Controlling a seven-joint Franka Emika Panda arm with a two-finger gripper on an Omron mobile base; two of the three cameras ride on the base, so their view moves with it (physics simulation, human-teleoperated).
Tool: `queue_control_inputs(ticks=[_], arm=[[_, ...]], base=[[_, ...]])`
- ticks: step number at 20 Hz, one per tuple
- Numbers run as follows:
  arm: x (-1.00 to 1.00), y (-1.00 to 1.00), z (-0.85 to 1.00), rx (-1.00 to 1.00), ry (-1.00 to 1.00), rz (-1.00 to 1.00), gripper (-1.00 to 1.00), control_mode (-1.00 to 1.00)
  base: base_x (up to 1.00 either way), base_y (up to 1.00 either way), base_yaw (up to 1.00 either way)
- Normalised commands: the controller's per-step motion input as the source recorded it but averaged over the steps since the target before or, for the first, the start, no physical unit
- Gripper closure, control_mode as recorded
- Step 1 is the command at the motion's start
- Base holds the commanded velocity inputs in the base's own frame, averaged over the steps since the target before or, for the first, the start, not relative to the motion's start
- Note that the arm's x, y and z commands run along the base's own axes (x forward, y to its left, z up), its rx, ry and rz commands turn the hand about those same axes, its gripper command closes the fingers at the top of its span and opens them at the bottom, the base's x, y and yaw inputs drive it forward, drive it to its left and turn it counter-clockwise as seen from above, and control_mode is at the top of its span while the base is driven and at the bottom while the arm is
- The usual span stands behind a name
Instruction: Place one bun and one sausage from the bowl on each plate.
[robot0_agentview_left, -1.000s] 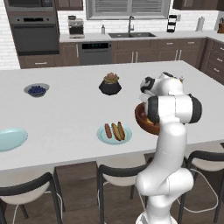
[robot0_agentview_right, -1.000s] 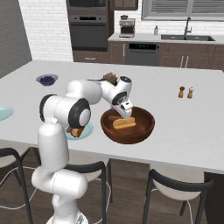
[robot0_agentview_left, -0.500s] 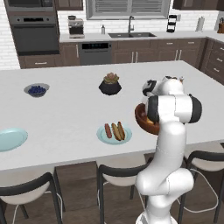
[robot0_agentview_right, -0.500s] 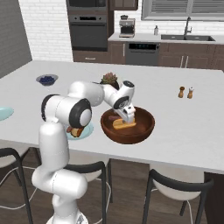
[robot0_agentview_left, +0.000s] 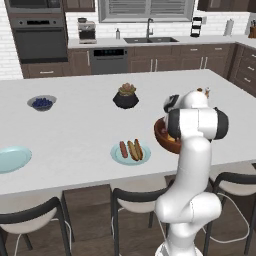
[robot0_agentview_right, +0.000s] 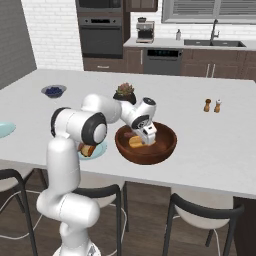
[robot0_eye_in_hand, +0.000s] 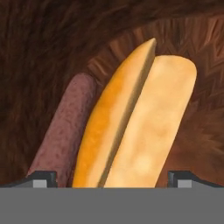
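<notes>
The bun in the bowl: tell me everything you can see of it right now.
The bun is a golden orange-tan hot-dog roll, oblong, with a lengthwise split that parts a deeper orange half from a paler one. It looks soft and matte. It lies on the floor of the dark wooden bowl, alongside a reddish-brown sausage that lies against its orange side. The open pincer is low over it, one fingertip on each side, not yet closed on it. Its near end is hidden at the bottom of the hand view.
</notes>
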Motion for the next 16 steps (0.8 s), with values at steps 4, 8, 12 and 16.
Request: queue_control_inputs(ticks=[4,8,12,16], arm=[[0.01,-0.02,-0.11,0.0,0.01,0.0,-1.0,-1.0],[0.18,-0.15,0.0,0.0,0.02,0.0,-1.0,-1.0],[0.31,-0.21,-0.01,0.0,0.05,0.0,-1.0,-1.0],[0.27,-0.03,-0.11,0.0,0.06,0.0,-1.0,-1.0]], base=[[0.0,0.0,0.0],[0.0,0.0,0.0],[0.0,0.0,0.0],[0.0,0.0,0.0]])
